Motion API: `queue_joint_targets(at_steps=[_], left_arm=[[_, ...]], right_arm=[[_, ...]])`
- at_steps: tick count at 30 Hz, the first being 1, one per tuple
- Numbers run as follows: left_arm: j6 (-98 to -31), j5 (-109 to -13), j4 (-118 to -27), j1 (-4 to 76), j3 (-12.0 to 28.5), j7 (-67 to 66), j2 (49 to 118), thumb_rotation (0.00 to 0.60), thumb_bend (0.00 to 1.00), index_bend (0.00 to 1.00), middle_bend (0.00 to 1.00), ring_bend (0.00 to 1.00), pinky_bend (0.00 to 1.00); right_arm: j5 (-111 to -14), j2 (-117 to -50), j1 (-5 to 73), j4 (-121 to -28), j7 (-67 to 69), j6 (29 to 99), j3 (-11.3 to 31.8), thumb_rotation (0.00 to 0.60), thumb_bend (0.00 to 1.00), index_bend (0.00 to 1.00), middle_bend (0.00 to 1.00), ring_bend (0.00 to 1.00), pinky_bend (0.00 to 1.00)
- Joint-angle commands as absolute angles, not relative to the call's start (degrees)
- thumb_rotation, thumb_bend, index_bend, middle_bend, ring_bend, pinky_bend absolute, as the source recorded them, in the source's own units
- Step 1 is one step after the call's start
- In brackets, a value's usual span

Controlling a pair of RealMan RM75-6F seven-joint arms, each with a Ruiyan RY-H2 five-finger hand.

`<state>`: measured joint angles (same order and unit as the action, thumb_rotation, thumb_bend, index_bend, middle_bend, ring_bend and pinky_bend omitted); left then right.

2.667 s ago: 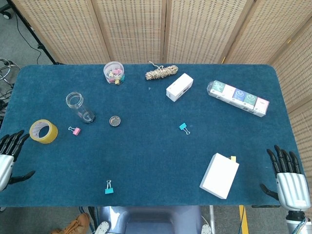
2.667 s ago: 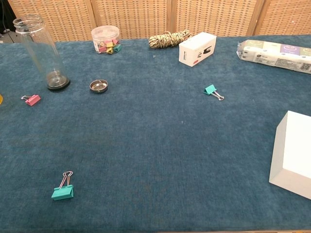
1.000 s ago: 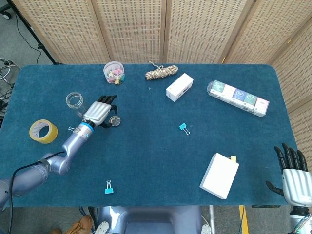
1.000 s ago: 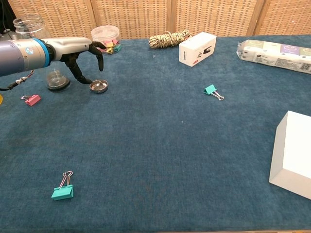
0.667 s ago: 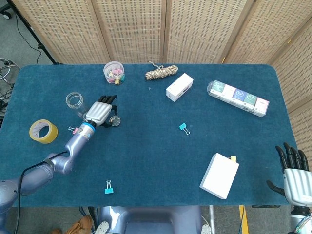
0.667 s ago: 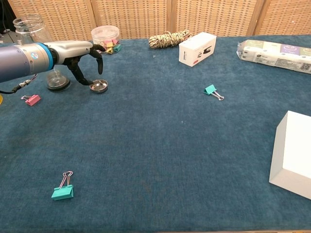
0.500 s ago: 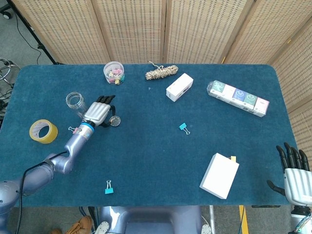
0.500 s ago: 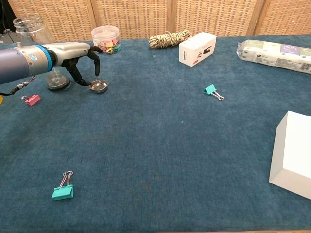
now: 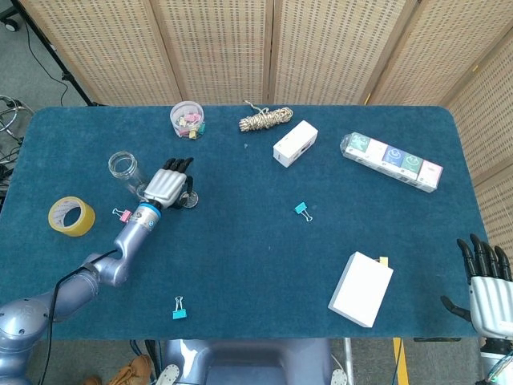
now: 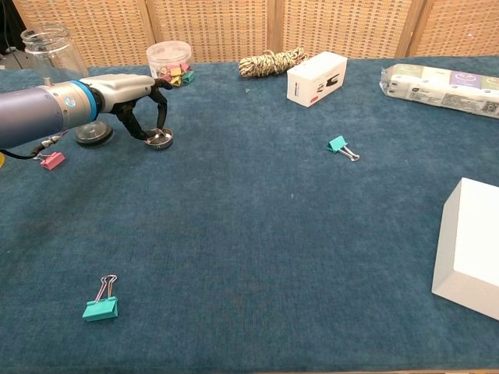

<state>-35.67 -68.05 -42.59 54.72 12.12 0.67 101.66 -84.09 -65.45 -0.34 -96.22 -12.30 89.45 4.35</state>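
My left hand (image 9: 168, 183) (image 10: 134, 92) reaches over the blue table to a small round metal lid (image 9: 189, 199) (image 10: 159, 139). Its thumb and a finger come down on opposite edges of the lid and pinch it, and the lid lies flat on the cloth. An open glass jar (image 9: 124, 172) (image 10: 64, 72) stands just left of the hand. My right hand (image 9: 486, 285) hangs off the table's front right corner with fingers spread, holding nothing. The chest view does not show it.
A tub of clips (image 9: 187, 119), a twine bundle (image 9: 265, 119), a small white box (image 9: 295, 143) and a carton pack (image 9: 391, 160) line the back. A tape roll (image 9: 70, 216), pink clip (image 9: 123, 214), teal clips (image 9: 301, 211) (image 9: 179, 308) and a large white box (image 9: 361, 288) lie nearer.
The left arm came in from the table's left edge to the lid, and its fingers have now curled down onto it. The right hand slid slightly to the right.
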Motion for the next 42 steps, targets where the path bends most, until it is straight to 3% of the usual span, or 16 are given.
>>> queue_joint_targets(at_steps=[1,20,27,42], left_arm=[[-35.79,-67.74,-42.53,54.82,12.33,0.13,101.95,0.600,0.41,0.57,0.00,0.00,0.00],[-39.07,-66.81,-48.59,54.22,13.80,-2.53,99.29,0.600,0.49,0.67,0.00,0.00,0.00],[-42.31,-66.06,-57.60,53.49,15.36,-4.65,94.15,0.600,0.49,0.67,0.00,0.00,0.00],[-53.91,-60.97,-89.91,50.73,18.70,-20.77,75.96,0.600,0.49,0.67,0.00,0.00,0.00]], right_arm=[[-84.07,-65.41,-0.37,-96.23,-12.18,89.52,4.39,0.600,0.00,0.00,0.00,0.00,0.00],[-84.14,-65.15,-0.48,-96.59,-11.84,89.57,4.31,0.600,0.00,0.00,0.00,0.00,0.00],[-84.57,-65.08,-0.59,-96.93,-11.60,89.80,4.14,0.600,0.00,0.00,0.00,0.00,0.00],[-85.88,-64.98,-0.79,-98.08,-11.99,90.27,3.63,0.600,0.00,0.00,0.00,0.00,0.00]])
